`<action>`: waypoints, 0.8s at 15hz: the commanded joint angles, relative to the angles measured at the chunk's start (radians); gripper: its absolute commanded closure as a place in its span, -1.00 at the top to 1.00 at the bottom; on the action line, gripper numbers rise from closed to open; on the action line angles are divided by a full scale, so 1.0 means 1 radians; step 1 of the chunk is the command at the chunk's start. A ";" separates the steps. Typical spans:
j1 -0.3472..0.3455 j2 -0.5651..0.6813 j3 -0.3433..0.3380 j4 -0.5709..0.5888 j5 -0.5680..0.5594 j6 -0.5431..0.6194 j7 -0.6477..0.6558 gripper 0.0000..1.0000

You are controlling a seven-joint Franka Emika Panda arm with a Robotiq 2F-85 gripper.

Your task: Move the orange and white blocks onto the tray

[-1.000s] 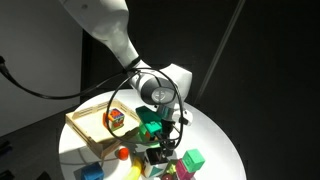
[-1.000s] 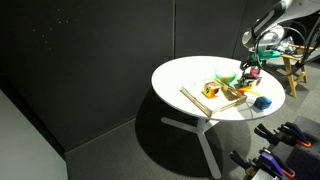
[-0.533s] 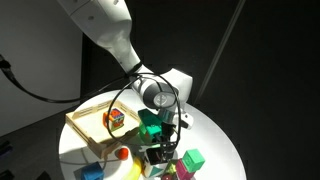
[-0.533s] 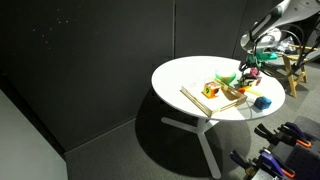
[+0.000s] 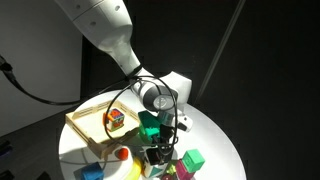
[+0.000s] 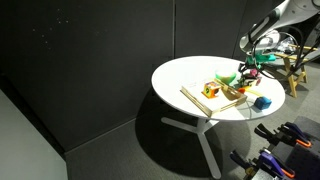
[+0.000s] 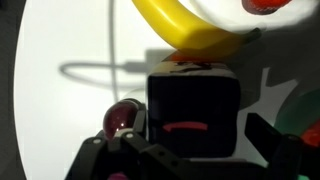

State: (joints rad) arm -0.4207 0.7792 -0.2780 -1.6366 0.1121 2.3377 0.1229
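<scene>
The light wooden tray (image 5: pixel 76 122) lies at the left of the round white table and also shows in an exterior view (image 6: pixel 205 100). A small cube with mainly orange sides and green, blue and yellow patches sits inside it. I cannot pick out a plain orange cube. My gripper (image 5: pixel 160 152) points down among the toys at the middle of the table. In the wrist view the gripper (image 7: pixel 192 150) is open, with its fingers on either side of a dark shadowed cube bearing a red mark (image 7: pixel 193 105). A narrow gap shows at the right finger.
A green block stands near the gripper. A tiny round orange thing (image 5: pixel 122 153) lies near the front. A yellow banana (image 7: pixel 195 35) and a maroon round thing (image 7: pixel 122 118) lie close to the jaws. The table edge (image 5: pixel 235 150) is near.
The arm's wrist has dipped slightly. The gripper stays low among the toys and the objects have not moved.
</scene>
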 commanded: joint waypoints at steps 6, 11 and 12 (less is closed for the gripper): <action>-0.012 0.030 0.002 0.033 0.014 -0.019 0.023 1.00; -0.011 0.028 0.003 0.026 0.011 -0.018 0.014 0.31; -0.010 0.026 0.003 0.025 0.011 -0.018 0.014 0.12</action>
State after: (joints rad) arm -0.4210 0.8000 -0.2802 -1.6354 0.1121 2.3378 0.1339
